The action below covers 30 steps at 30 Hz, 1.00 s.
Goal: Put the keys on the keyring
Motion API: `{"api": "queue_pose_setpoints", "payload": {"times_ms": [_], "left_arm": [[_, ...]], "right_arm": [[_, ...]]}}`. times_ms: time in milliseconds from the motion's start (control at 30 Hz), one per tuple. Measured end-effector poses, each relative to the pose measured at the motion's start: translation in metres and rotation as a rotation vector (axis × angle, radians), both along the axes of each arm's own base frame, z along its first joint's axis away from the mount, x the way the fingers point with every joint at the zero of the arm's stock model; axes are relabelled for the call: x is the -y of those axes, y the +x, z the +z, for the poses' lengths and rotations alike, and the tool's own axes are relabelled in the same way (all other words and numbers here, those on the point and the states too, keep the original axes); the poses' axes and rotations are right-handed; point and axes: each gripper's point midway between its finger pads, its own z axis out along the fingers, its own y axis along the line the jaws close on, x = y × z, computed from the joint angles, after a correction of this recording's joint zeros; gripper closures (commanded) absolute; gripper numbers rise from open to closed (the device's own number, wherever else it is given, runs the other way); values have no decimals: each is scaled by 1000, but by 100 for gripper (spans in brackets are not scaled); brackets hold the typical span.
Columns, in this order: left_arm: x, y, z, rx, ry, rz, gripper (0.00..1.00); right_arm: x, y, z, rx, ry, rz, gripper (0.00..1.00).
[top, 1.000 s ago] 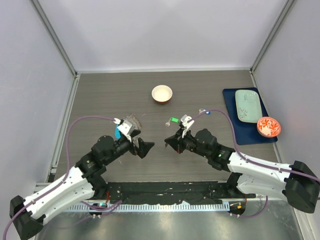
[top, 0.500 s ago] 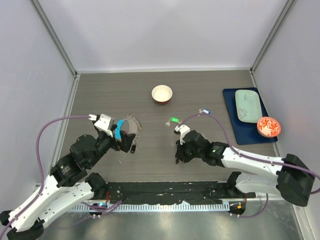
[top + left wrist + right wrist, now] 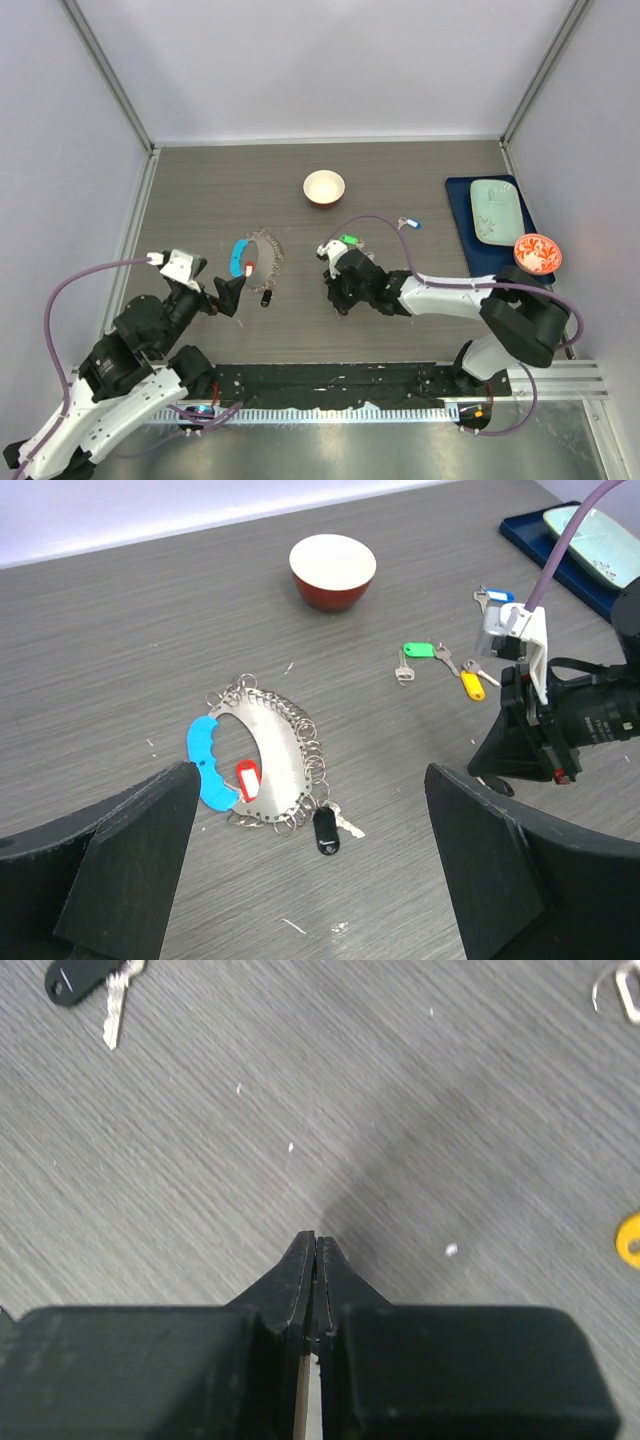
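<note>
Both arms have shifted since the earlier frames: the left pincer (image 3: 222, 296) has drawn back off the keyring (image 3: 258, 255) toward the near left, and the right pincer (image 3: 315, 1245) has come down close to the surface. The keyring lies flat on the surface (image 3: 200, 190), left of centre, its curved blue tag (image 3: 207, 763) on the left edge and a red-tagged key (image 3: 246, 778) resting on it. A black-tagged key (image 3: 325, 830) lies just beside its near end. The left pincer stands wide open and empty, just near of the ring. The right pincer is closed on a black-tagged key, tip at the surface. Beyond it lie a green-tagged key (image 3: 418, 650), a yellow-tagged key (image 3: 471, 685) and a blue-tagged key (image 3: 497, 595), with a white bowl (image 3: 324, 187) farther back.
</note>
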Motion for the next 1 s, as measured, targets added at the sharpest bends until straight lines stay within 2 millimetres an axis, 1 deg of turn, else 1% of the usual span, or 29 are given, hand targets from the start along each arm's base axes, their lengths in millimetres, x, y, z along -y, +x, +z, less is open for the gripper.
{"api": "queue_pose_setpoints", "payload": {"times_ms": [67,267,367,533,633,667,800,900,1000], "left_arm": [[-4,-1,-1,11,-7,8,0],[-8,-4,-3,31,-14,11,0],[-8,-4,-3,32,-14,11,0],[-8,-4,-4,30,-12,10,0],[-8,-4,-4,30,-11,10,0],[-8,-4,-4,30,-11,10,0],[-8,-4,-5,29,-11,10,0],[-7,-4,-5,29,-11,10,0],[-7,-4,-5,29,-10,10,0]], "right_arm": [[-7,6,-3,22,15,11,99],[-28,19,-2,108,99,44,98],[-33,22,-4,143,126,65,95],[-38,25,-17,146,111,87,92],[-45,29,-15,149,113,93,87],[-46,30,-14,149,112,95,84],[-44,29,-16,138,90,99,75],[-42,26,-16,117,69,104,71],[-43,25,-9,100,55,110,68]]}}
